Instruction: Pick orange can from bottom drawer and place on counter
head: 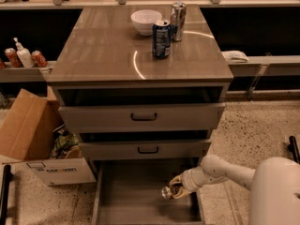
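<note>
The bottom drawer (133, 193) is pulled out at the foot of the grey cabinet, its floor bare on the left. My gripper (177, 187) reaches into its right side from the white arm at lower right. It is shut on the orange can (167, 191), which lies tilted with a silver end facing the camera, just above the drawer floor. The counter (103, 50) is the glossy top of the cabinet, far above the gripper.
On the counter's back stand a dark blue can (161, 38), a taller silver can (177, 15) and a white bowl (146, 21). The two upper drawers stand slightly open. An open cardboard box (33, 135) sits left of the cabinet. A side shelf (23, 71) holds red cans.
</note>
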You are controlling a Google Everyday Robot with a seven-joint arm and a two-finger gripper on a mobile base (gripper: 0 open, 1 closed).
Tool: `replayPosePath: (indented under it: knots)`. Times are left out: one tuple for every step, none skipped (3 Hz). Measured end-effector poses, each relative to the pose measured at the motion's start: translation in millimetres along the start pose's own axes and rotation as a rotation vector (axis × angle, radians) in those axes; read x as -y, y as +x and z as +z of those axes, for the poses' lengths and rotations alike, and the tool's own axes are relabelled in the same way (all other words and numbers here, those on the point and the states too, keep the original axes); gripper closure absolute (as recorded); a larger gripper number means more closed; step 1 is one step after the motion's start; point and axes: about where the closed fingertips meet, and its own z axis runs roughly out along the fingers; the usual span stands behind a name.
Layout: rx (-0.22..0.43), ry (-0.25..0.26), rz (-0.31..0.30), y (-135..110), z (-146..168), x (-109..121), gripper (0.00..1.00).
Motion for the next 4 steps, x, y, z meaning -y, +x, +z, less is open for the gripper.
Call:
replayPosePath:
  knots:
    - [-0.04,0.017,-0.038,-17.8,-16.2,1.4,1.0]
    - [-0.159,0.089,-0.121,-53.8,-53.4,31.5,1.0]
    - [-0.273,0.173,-0.195,-96.7,-94.8,57.3,1.0]
    - [-0.342,0.194,-0.305,-152.1,-150.7,47.3,1.0]
